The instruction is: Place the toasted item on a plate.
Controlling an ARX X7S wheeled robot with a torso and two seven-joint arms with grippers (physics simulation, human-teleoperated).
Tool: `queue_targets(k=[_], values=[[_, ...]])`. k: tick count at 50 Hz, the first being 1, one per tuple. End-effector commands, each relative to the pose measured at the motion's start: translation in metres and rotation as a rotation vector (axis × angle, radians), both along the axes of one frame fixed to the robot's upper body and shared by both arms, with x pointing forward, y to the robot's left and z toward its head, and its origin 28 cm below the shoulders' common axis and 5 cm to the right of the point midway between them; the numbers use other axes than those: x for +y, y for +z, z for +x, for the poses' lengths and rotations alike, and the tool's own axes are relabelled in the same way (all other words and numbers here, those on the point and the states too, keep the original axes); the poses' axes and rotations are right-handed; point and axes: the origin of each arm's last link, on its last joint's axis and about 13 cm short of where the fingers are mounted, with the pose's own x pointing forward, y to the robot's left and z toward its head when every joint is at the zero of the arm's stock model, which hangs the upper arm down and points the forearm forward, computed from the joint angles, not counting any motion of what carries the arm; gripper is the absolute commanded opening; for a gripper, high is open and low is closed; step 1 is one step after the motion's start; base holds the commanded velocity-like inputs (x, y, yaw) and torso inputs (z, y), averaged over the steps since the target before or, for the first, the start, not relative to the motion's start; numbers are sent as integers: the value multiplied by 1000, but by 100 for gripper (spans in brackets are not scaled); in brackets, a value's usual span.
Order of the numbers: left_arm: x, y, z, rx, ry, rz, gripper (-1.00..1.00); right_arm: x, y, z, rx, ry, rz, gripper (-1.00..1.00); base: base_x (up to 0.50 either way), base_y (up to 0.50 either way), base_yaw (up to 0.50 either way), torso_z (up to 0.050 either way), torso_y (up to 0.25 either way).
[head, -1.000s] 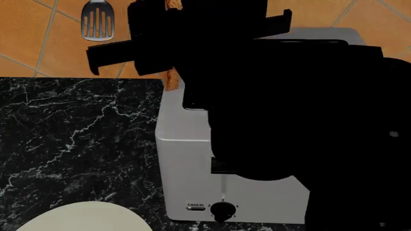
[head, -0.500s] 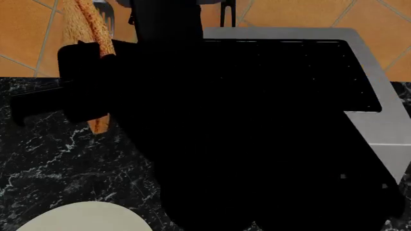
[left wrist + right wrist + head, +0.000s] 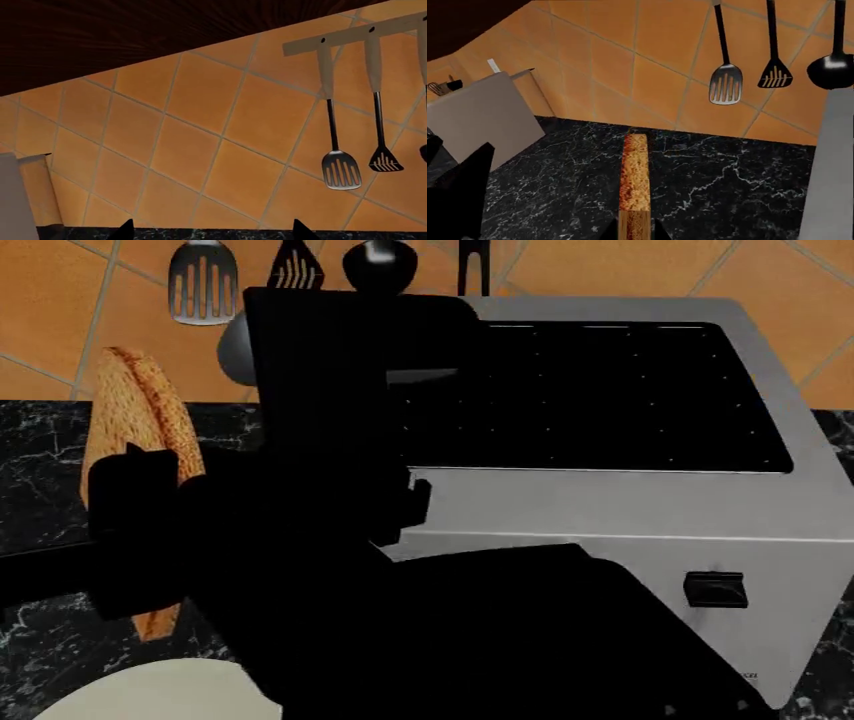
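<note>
While the black arm fills most of the head view, the toast [image 3: 138, 430] shows at the far left, standing upright on edge above the black marble counter [image 3: 40, 460], its speckled golden face turned outward and its darker crust along the rim. Its lower part is hidden behind the dark body of the right gripper [image 3: 140, 540], which is clamped on it. Directly below, at the bottom edge of that view, a curved piece of the cream-white plate [image 3: 147, 690] shows; the slice hangs over the counter just above the plate's far rim, not touching it.

To the right of the toast stands the silver toaster [image 3: 627, 505], its dark top slots facing up and a small black lever on its front face. On the orange tiled wall [image 3: 54, 300] behind, a slotted spatula [image 3: 203, 285] hangs at the left of a row of utensils.

From the right wrist view, the toast [image 3: 634, 180] appears edge-on, a narrow brown strip pinched at its near end between the two black fingertips [image 3: 608, 231], with marble counter beyond it and a slotted spatula [image 3: 725, 85] on the tiles.

From the left wrist view, the left gripper [image 3: 212, 234] shows only two dark tips set well apart with nothing between them, pointed at the tiled wall, where a slotted spatula [image 3: 341, 170] hangs from a rail [image 3: 353, 34].
</note>
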Motion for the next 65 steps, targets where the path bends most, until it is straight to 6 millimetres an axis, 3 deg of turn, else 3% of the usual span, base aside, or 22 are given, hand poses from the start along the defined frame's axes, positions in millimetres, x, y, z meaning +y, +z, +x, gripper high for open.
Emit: queue_targets(k=[1,37,65], values=[[0,-1,2,-1,-1,1,100,1,-9,-16,75,27,2,-100,0,0,0,0,0],[-1,1,3,-5,-12,1,100,11,-47,-50,200,91,32,-100,0,0,0,0,0],[-2,-3,2,0,-17,-3,100,8,-64,-46,273,11,69,-100,0,0,0,0,0]])
